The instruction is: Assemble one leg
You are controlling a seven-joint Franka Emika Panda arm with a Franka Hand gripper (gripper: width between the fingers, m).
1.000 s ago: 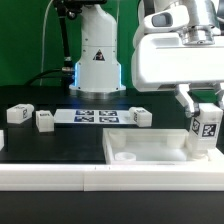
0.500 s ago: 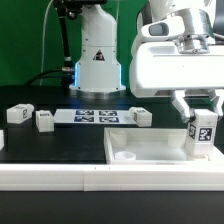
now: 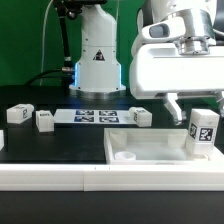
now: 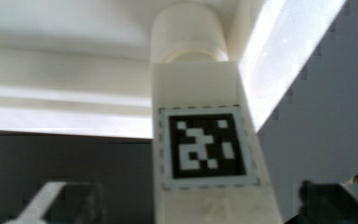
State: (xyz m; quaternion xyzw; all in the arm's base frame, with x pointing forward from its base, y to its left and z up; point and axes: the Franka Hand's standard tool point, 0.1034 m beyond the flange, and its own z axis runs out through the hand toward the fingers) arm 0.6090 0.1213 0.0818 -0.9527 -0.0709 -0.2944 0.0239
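The leg (image 3: 204, 131), a small white post with a black-and-white tag, stands upright at the corner of the large white panel (image 3: 150, 150) on the exterior view's right. My gripper (image 3: 196, 106) is just above it, jaws spread wide, holding nothing. In the wrist view the leg (image 4: 204, 120) fills the middle, its tag facing the camera. My gripper (image 4: 190, 206) straddles it there. Both dark fingertips (image 4: 44, 200) stand off from its sides with gaps between. The panel (image 4: 69, 60) shows behind the leg.
Three more tagged white legs lie on the black table: two on the exterior view's left (image 3: 18, 114) (image 3: 44, 120) and one near the middle (image 3: 138, 116). The marker board (image 3: 95, 117) lies between them. The robot base (image 3: 98, 60) stands behind.
My gripper has opened, let go of the leg and moved down a little. The leg stays upright at the panel's corner.
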